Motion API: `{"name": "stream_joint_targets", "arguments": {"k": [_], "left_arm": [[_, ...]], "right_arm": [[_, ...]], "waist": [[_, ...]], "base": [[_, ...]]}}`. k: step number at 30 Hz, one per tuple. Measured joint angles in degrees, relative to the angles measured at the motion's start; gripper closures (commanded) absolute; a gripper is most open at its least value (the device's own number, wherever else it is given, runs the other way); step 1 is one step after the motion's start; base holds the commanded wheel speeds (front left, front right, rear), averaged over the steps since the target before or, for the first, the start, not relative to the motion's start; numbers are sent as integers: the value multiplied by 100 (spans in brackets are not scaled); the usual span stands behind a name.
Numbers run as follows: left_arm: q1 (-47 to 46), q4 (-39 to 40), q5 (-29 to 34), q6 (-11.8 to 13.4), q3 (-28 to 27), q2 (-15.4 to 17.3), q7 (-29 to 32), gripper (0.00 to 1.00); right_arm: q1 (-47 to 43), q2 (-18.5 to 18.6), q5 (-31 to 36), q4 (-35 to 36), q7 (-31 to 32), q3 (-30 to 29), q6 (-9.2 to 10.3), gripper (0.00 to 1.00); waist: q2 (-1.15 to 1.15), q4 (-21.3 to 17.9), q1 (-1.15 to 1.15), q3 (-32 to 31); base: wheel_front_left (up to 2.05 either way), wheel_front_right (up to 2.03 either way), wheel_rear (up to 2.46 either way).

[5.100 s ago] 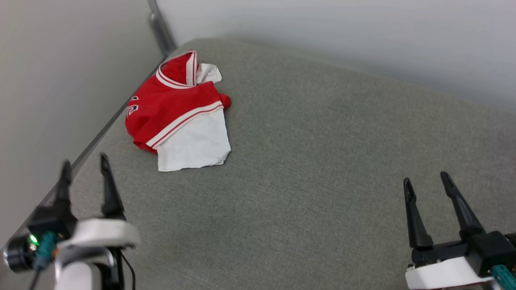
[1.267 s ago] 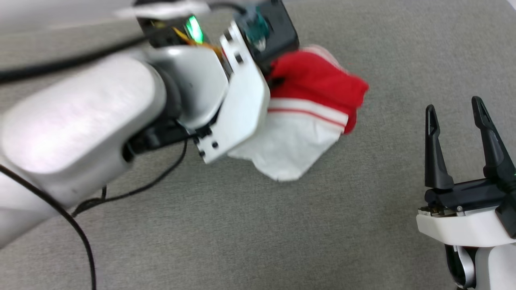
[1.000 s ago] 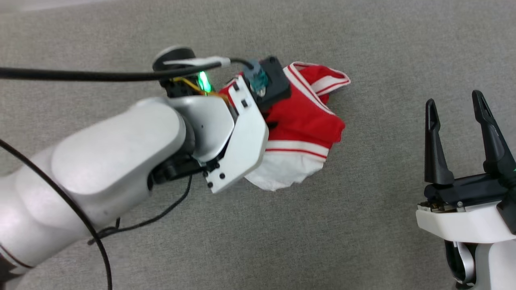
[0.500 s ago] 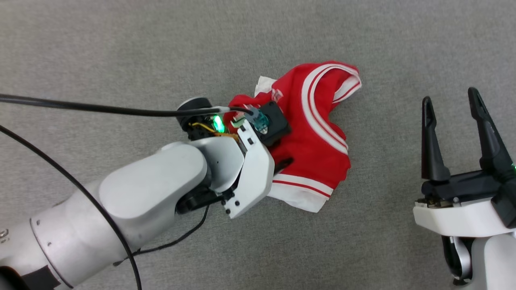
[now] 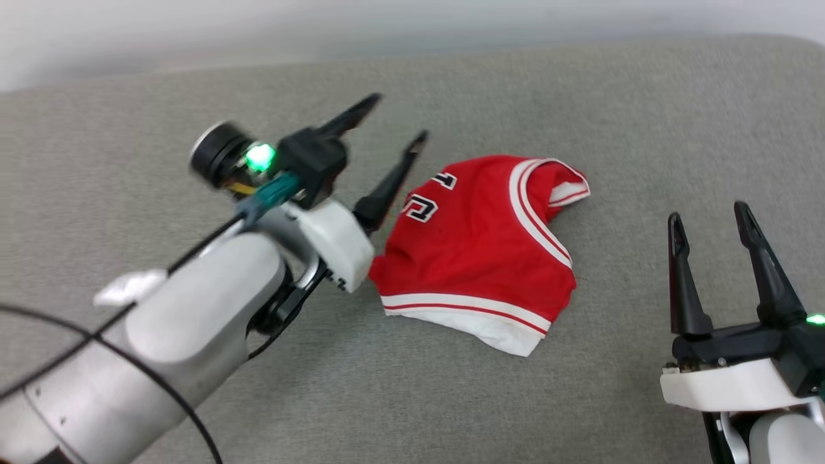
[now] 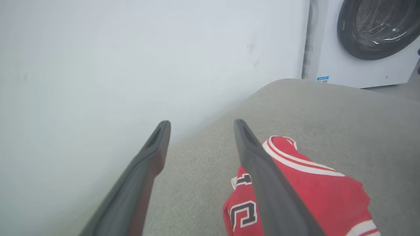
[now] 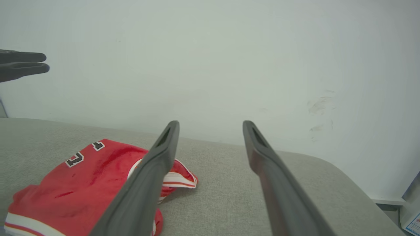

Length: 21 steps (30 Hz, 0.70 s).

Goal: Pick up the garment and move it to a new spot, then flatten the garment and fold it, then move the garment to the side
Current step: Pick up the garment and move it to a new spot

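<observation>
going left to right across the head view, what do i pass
left gripper, fingers spread and empty → garment, crumpled on the grey cushion → right gripper, fingers spread and empty

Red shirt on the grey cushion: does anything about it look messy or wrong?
Yes: the red shirt lies crumpled, doubled over itself rather than spread flat, its black print half hidden in a fold. No tear shows.
</observation>
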<state>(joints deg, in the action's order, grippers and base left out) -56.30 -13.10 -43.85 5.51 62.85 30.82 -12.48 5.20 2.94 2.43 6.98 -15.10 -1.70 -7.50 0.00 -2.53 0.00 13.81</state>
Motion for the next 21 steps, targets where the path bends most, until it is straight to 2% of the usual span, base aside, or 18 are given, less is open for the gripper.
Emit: {"name": "stream_joint_targets", "arguments": {"k": [5,9,12,15,21], "left_arm": [[855,44,242,862,-525,56,-242,0],[1655,597,806,1460,-1391,29,-253,0],[2411,924,1228,1685,-1953,-40,-259,0],[3038,1136,1597,1807,-2512,-181,-259,0],[4022,1343,2270,1766,-3370,-578,-259,0]], "right_arm": [[-193,0,-48,-87,0,-44,0,0],[-263,0,-71,-127,0,-86,0,0],[-314,0,-94,-155,0,-115,0,0],[-347,-1,-107,-172,0,-126,0,0],[-426,-1,-151,-236,0,-137,0,0]], "waist": [[0,190,0,-261],[0,315,0,-400],[0,385,0,-480],[0,440,0,-545],[0,498,0,-678]], "base": [[0,0,0],[0,0,0],[0,0,0],[0,0,0],[0,0,0]]}}
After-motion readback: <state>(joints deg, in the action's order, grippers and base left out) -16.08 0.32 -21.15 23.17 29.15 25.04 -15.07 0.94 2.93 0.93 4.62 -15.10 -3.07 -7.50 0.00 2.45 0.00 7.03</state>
